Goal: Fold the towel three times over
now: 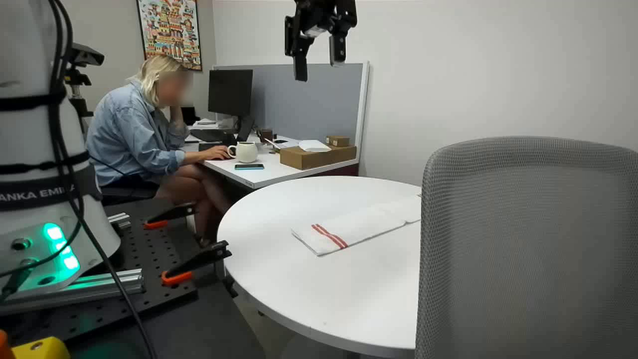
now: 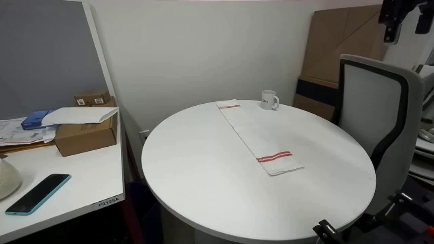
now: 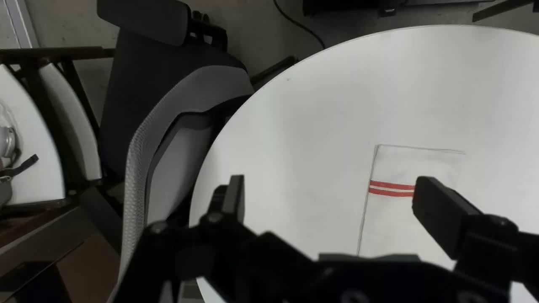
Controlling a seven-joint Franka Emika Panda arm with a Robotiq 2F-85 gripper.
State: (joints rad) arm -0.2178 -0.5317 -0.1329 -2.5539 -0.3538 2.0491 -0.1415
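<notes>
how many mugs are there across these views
2: one mug on the desk, another mug on the round table near one end of the towel; more could be hidden.

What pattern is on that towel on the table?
The towel is white, with red stripes near both ends, clearest in an exterior view.

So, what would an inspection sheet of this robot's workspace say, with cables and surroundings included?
Surface: round white table, carrying the towel and a white mug.
Job's things: towel flat in a long strip, red stripes near each end; layered-looking edges suggest at least one fold.
Clutter: mug near one end of the towel, apart from it; cardboard boxes and phone on the neighbouring desk.
Gripper: jaws open, holding nothing, hanging above the table.
Cables: black cables strapped along the robot arm.
Surroundings: person seated at the desk; grey chair beside the table.
</notes>
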